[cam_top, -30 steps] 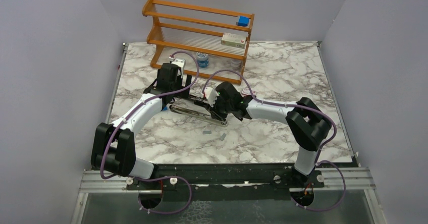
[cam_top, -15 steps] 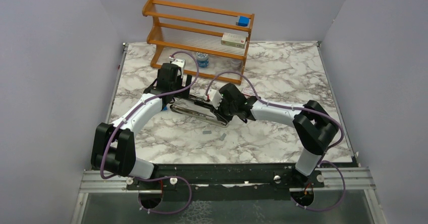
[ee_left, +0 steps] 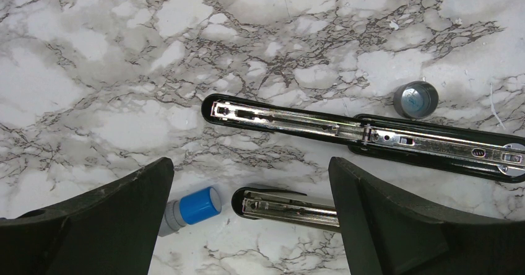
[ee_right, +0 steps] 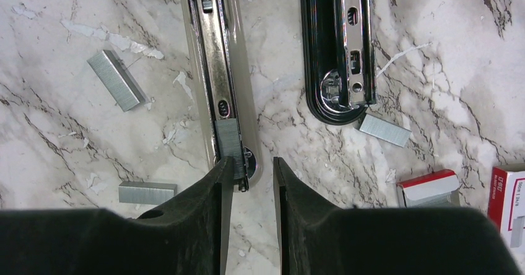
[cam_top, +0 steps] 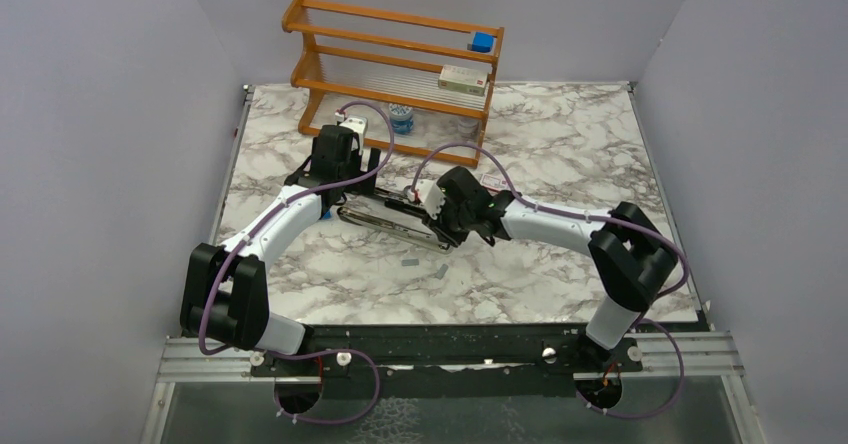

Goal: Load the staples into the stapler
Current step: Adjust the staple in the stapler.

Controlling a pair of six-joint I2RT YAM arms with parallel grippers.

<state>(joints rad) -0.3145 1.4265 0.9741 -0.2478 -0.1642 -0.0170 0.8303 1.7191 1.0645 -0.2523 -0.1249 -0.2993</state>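
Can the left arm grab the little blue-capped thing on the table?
Probably yes. The left gripper is wide open above the table, and the blue-capped tube lies bare between its fingers, near one of them. Nothing covers it; the stapler beside it lies apart.

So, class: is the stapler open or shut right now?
Open. The stapler has its silver channel uncovered, facing up, and a staple strip sits in the end nearest the right gripper.
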